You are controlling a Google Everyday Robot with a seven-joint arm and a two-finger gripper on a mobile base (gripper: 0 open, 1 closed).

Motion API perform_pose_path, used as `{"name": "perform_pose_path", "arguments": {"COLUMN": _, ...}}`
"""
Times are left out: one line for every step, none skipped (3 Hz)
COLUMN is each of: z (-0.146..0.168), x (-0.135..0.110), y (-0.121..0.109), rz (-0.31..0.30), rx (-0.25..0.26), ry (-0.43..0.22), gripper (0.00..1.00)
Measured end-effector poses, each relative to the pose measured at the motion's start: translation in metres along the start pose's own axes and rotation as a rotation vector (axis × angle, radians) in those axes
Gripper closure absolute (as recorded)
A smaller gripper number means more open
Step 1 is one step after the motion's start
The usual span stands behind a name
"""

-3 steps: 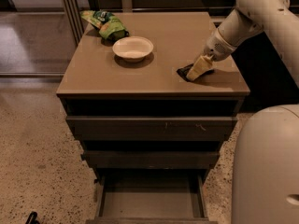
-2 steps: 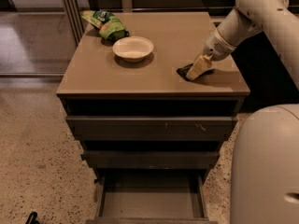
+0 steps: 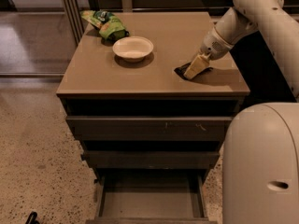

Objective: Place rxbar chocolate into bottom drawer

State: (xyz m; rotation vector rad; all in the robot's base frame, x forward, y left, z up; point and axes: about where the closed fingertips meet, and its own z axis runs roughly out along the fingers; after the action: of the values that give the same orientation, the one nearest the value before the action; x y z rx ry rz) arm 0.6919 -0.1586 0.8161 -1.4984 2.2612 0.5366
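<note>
The rxbar chocolate (image 3: 180, 71) is a small flat black wrapper lying on the cabinet top near its right front corner. Only its two ends show, since my gripper (image 3: 195, 67) is down on top of it and covers the rest. The arm reaches in from the upper right. The bottom drawer (image 3: 149, 203) is pulled open at the foot of the cabinet, and its flat grey floor is bare.
A white bowl (image 3: 133, 48) and a green chip bag (image 3: 105, 24) sit at the back left of the cabinet top (image 3: 154, 80). The two upper drawers (image 3: 149, 127) are nearly closed. My white body (image 3: 261, 167) fills the lower right. Speckled floor lies to the left.
</note>
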Motion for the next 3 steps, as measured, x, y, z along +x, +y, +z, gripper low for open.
{"name": "perform_pose_path", "arguments": {"z": 0.0021, "x": -0.0013, "y": 0.0031, "rz": -0.027, "rx": -0.043, "ry": -0.020, "gripper": 1.00}}
{"name": "perform_pose_path", "arguments": {"z": -0.0002, "x": 0.0009, "y": 0.0074, "rz": -0.056, "rx": -0.094, "ry": -0.055, "gripper": 1.00}}
{"name": "perform_pose_path", "arguments": {"z": -0.0002, "x": 0.0009, "y": 0.0074, "rz": -0.056, "rx": -0.094, "ry": -0.055, "gripper": 1.00}}
